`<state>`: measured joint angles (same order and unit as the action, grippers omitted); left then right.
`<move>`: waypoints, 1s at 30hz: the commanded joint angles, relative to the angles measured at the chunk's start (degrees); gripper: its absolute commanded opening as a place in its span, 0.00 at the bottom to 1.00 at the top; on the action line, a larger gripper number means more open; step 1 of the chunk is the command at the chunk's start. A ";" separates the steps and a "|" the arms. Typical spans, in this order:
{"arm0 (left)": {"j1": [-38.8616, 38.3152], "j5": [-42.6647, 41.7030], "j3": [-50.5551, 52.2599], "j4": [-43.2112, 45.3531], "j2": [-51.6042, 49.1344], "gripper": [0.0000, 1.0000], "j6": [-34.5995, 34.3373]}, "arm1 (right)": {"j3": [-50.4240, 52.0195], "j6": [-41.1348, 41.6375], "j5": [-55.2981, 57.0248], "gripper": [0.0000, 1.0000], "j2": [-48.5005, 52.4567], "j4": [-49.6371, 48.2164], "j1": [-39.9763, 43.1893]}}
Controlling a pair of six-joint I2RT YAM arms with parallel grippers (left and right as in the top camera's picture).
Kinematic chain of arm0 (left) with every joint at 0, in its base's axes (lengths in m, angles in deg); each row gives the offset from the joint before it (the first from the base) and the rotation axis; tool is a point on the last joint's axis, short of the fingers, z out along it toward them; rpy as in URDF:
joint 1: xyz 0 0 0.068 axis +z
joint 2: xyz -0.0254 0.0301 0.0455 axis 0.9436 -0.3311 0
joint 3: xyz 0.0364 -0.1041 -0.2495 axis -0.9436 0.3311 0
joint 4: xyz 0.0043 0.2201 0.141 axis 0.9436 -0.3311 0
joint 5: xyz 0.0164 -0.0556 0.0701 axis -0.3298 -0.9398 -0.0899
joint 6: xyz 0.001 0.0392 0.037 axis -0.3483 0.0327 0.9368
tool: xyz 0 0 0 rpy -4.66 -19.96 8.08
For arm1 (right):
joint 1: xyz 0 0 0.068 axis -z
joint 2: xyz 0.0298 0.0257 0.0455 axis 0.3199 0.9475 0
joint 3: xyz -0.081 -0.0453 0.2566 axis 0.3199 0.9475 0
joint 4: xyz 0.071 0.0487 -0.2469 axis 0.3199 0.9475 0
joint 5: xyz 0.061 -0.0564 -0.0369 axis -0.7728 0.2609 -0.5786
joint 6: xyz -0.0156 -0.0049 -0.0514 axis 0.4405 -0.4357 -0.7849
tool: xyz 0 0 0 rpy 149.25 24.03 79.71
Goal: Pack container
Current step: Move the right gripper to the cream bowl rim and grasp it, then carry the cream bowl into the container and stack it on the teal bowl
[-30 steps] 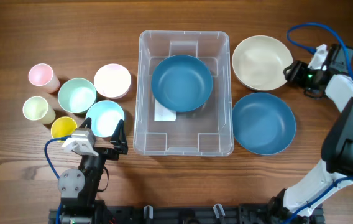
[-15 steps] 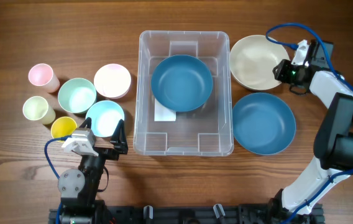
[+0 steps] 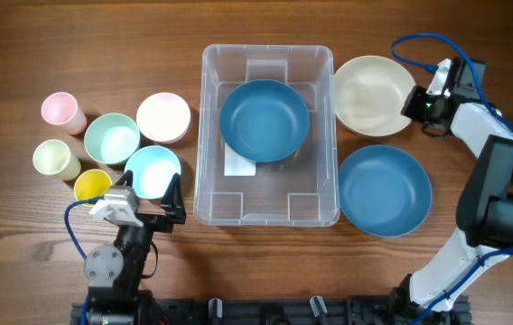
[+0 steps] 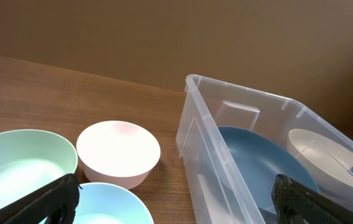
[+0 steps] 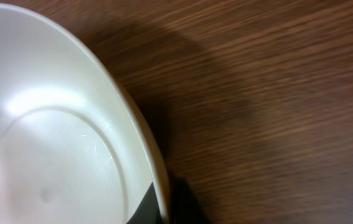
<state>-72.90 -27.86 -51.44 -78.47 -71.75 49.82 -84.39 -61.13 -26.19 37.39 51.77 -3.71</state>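
Observation:
The clear container [image 3: 267, 203] stands mid-table with one dark blue bowl [image 3: 264, 120] inside it. Right of it sit a cream bowl [image 3: 372, 95] and, nearer the front, a second dark blue bowl [image 3: 385, 190]. My right gripper [image 3: 416, 101] is shut on the cream bowl's right rim. In the right wrist view the rim of the cream bowl [image 5: 52, 143] runs between the dark fingers [image 5: 186, 202], one inside and one outside. My left gripper [image 4: 176, 199] hangs open and empty at front left, at the front edge of a light blue bowl [image 4: 111, 205].
Left of the container stand a pale pink bowl [image 3: 163, 116], a mint bowl [image 3: 112, 137], a light blue bowl [image 3: 153, 170], and pink [image 3: 60, 110], pale green [image 3: 52, 158] and yellow [image 3: 92, 185] cups. A blue cable [image 3: 424, 45] loops over the right arm.
My right gripper has come in from the right to the cream bowl's rim and closed on it. The left arm has not moved.

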 commanded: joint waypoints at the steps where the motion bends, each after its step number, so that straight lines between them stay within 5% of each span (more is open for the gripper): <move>1: 0.13 0.13 0.42 -0.13 0.31 1.00 0.92 | -0.74 0.72 8.70 0.04 -8.07 -0.22 0.07; 9: 0.13 0.13 0.42 -0.13 0.31 1.00 0.92 | -0.74 0.46 9.42 0.04 -27.67 3.13 -1.25; 15: 0.13 0.13 0.42 -0.13 0.31 1.00 0.92 | -0.72 0.35 7.54 0.04 -37.22 7.34 -10.67; 30: 0.13 0.15 0.42 -0.11 0.31 1.00 0.92 | -0.61 0.33 8.44 0.05 -23.06 6.43 -33.66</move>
<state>-72.90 -27.86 -51.44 -78.47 -71.75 49.82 -84.50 -61.15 -18.08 10.42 59.68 -35.39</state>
